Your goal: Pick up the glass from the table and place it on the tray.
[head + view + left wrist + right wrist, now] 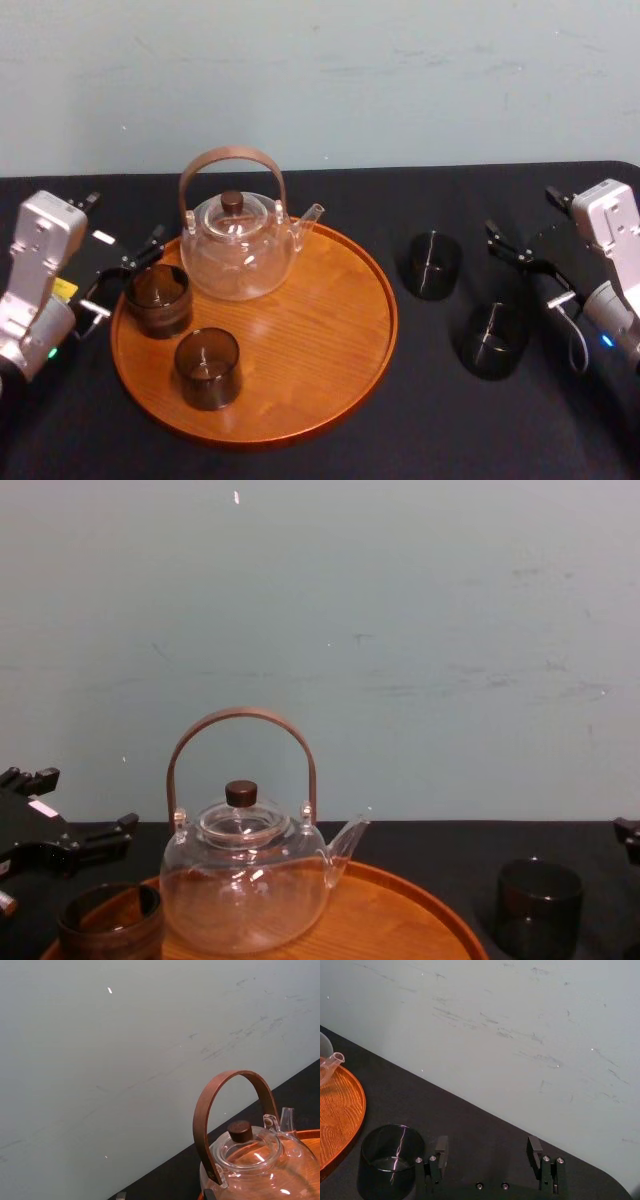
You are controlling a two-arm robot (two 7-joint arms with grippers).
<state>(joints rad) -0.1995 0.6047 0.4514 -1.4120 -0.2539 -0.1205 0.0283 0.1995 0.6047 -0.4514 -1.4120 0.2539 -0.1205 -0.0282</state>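
1. the fingers (pixel 150 245) of the left gripper (pixel 130 276) stand well apart and hold nothing. the gripper hangs at the left edge of the tray (pixel 330 330).
2. just beside those fingers the left glass (pixel 158 298), dark and upright, stands on the tray close to its left rim. in the chest view the fingers sit higher than the glass's rim. i cannot tell whether any finger touches it.
3. the front glass (pixel 207 367), also dark and upright, stands on the tray nearer the robot, apart from the left glass.
4. the teapot (pixel 238 245) is clear, with a brown hoop handle and a dark knob on its lid. it stands at the back of the tray, just beside the left glass, with its spout pointing to the robot's right.
5. the right gripper (pixel 522 265) has its fingers spread too, with nothing between them. it hovers over the right side of the black table (pixel 400 420).
6. two more dark glasses stand upright on the table, right of the tray and off it: the far glass (pixel 432 265) and the near glass (pixel 492 340). they are near each other but not touching.
7. the right gripper is just to the right of these two. in the right wrist view one glass stands just outside one finger, not in the gap.
8. a pale wall (pixel 400 80) rises behind the table.
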